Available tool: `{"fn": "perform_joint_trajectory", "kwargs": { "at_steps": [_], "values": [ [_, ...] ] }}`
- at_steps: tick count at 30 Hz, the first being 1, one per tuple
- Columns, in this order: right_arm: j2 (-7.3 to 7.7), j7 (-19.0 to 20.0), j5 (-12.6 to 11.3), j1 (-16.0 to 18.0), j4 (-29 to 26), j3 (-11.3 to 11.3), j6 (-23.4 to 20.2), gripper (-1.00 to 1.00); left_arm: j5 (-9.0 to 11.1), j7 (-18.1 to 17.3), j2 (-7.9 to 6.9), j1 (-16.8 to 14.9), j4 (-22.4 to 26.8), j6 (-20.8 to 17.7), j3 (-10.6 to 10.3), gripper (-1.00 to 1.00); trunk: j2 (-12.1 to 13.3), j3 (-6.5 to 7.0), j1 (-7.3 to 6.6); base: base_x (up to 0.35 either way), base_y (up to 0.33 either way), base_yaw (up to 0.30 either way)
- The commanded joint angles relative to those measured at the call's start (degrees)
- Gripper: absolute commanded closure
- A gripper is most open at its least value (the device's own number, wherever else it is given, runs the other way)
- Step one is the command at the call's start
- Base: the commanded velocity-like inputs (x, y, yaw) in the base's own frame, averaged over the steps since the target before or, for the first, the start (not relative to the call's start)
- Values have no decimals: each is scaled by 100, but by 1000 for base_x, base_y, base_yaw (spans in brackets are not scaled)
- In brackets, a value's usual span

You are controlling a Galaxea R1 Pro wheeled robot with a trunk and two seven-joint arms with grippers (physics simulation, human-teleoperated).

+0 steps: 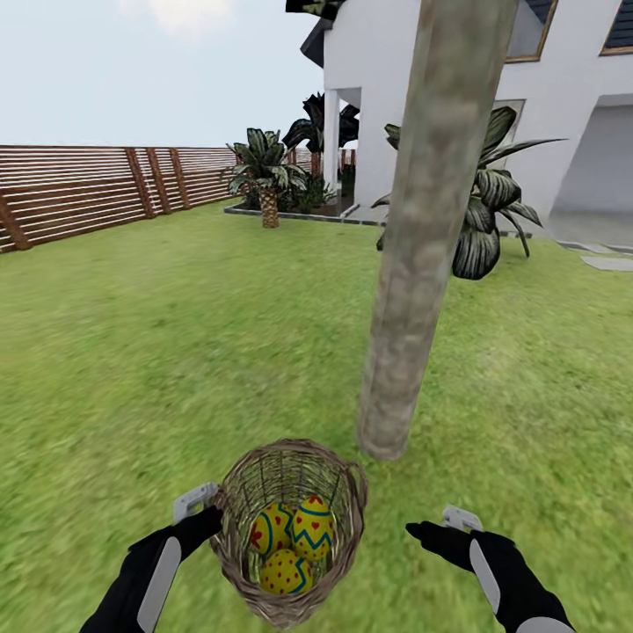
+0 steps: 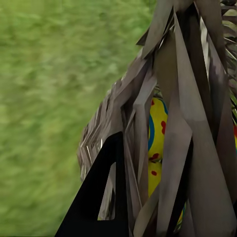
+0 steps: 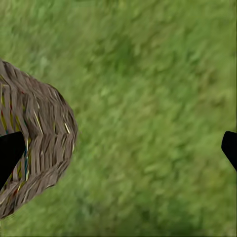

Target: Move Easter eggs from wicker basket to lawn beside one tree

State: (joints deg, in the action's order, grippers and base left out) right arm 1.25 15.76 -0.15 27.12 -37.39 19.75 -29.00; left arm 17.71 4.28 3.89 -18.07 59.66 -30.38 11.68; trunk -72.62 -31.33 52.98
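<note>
While all three Easter eggs [image 1: 290,541] sit in the wicker basket [image 1: 343,492], apparently carried beside the tree [image 1: 413,290], the left end effector [image 1: 204,505] grips its rim and the right end effector [image 1: 440,530] hangs released nearby.

Home garden, lawn [image 1: 132,352], slat fence [image 1: 79,189], white house [image 1: 563,105]

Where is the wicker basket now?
In the head view, the wicker basket sits low at centre, between both pincers, just before the tree trunk's base.
</note>
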Motion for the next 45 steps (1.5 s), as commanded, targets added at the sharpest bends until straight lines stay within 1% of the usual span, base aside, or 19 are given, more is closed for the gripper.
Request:
{"fn": "perform_joint_trajectory", "kwargs": {
  "at_steps": [1, 7, 11, 15, 19, 26, 33, 45],
  "values": [
    [-6, 26, 1, 3, -6, 22, -33, -100, 93, 34, 6, -4, 11, -29, 9, 100, -3, -6, 3, 222, 0, 0],
    [-14, 27, 12, 3, -5, 29, -15, -100, 93, 34, 5, -4, 12, -29, 1, 100, -3, -6, 3, 52, 0, 60],
    [-21, -10, 15, 3, -3, 29, -10, -100, 93, 33, 2, -4, 11, -29, 7, 100, -3, -6, 3, 313, 0, 211],
    [-25, -11, 15, 3, 3, 29, -9, -100, 93, 36, 5, -4, 11, -29, 4, 100, -3, -6, 3, 314, 0, 9],
    [-20, -10, 7, 3, 3, 29, -9, -100, 93, 31, 6, -4, 6, -29, 1, 100, -3, -6, 3, 101, 0, 0],
    [-19, -12, 3, 3, 12, 29, -9, -100, 93, 36, 6, -4, 3, -29, 1, 100, -3, -6, 3, 305, 0, 0],
    [-13, -12, -2, 3, 12, 29, -9, -100, 93, 29, 6, -4, 20, -21, 1, 100, -3, -6, 3, 21, 0, 0],
    [-18, -12, -2, 3, 11, 30, -9, -100, 93, 30, 6, -4, 18, -22, -5, 100, -485, -221, 267, 0, 0, 0]
  ]
}}
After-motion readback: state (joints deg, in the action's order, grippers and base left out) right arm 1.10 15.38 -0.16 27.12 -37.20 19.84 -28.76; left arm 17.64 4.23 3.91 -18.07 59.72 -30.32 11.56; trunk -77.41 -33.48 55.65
